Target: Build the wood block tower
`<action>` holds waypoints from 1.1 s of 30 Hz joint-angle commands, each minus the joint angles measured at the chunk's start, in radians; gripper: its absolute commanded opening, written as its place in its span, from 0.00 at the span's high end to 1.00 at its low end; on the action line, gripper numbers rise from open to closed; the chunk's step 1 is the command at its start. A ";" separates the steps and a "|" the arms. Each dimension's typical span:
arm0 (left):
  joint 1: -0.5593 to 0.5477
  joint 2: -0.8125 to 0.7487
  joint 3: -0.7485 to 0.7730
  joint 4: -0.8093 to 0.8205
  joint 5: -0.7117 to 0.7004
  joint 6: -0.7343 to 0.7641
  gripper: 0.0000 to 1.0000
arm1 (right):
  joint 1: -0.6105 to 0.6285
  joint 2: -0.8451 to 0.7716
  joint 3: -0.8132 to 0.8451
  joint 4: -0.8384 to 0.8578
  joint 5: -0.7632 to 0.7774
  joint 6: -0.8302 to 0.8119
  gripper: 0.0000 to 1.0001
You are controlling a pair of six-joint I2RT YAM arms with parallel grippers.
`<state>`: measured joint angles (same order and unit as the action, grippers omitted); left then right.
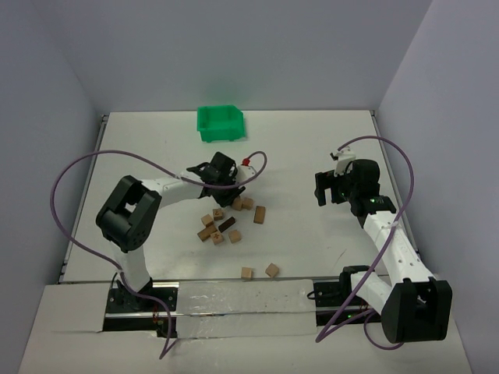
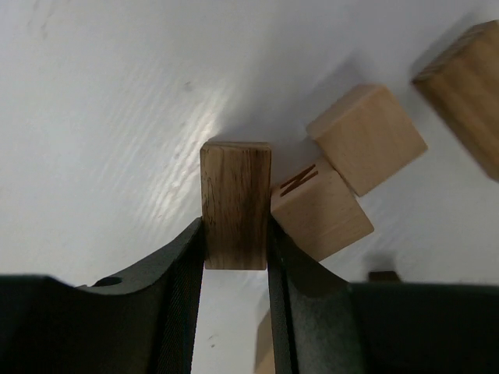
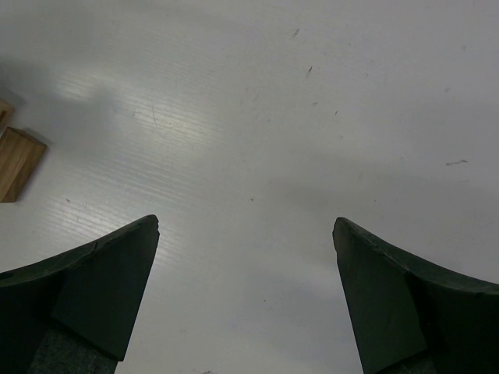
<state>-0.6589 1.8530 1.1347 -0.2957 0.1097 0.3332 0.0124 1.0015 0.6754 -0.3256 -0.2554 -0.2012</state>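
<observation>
My left gripper [image 2: 236,226] is shut on a dark brown wood block [image 2: 235,195], pinched by its long sides just above the white table. Two tan cubes [image 2: 320,209] lie right beside it, one with a dark mark on its side. From above, the left gripper [image 1: 231,187] hovers at the upper edge of a loose scatter of wood blocks [image 1: 218,227]. These are tan pieces and a dark bar [image 1: 228,225], all lying flat with no tower standing. My right gripper [image 1: 322,189] hangs open over bare table, its jaws [image 3: 245,226] wide apart with nothing between them.
A green plastic bin [image 1: 220,123] stands at the back of the table. Two tan blocks [image 1: 247,273] [image 1: 272,269] lie apart near the front edge. Another tan block [image 3: 15,164] shows at the left edge of the right wrist view. Purple cables loop over both arms.
</observation>
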 commanded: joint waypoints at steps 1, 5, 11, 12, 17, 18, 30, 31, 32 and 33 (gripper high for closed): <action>-0.080 0.007 -0.033 0.037 0.018 0.011 1.00 | -0.006 -0.023 0.035 0.009 0.001 -0.007 0.00; -0.132 -0.048 -0.097 0.055 0.034 0.044 1.00 | -0.006 -0.021 0.036 0.011 -0.003 -0.007 0.00; -0.132 -0.171 -0.117 0.013 0.138 0.096 1.00 | -0.005 -0.015 0.038 0.008 -0.012 -0.011 0.00; -0.127 -0.185 -0.110 -0.001 0.152 0.112 1.00 | -0.005 -0.014 0.038 0.009 -0.013 -0.012 0.00; -0.053 -0.219 0.005 -0.126 0.236 0.276 1.00 | -0.005 -0.007 0.041 0.010 -0.021 -0.014 0.00; -0.038 -0.210 0.014 -0.146 0.237 0.307 1.00 | -0.005 -0.006 0.041 0.010 -0.023 -0.015 0.00; 0.046 0.014 0.222 -0.254 0.305 0.530 1.00 | -0.005 0.009 0.044 0.002 -0.027 -0.024 0.00; 0.048 0.040 0.233 -0.263 0.314 0.538 0.99 | -0.005 0.013 0.044 0.001 -0.028 -0.025 0.00; 0.047 0.060 0.247 -0.276 0.319 0.549 0.98 | -0.006 0.015 0.044 -0.002 -0.028 -0.026 0.00; 0.048 0.081 0.262 -0.288 0.322 0.556 0.97 | -0.005 0.015 0.045 -0.004 -0.028 -0.028 0.00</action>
<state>-0.6136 1.8665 1.3218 -0.5173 0.3612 0.8075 0.0124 1.0090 0.6754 -0.3264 -0.2757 -0.2131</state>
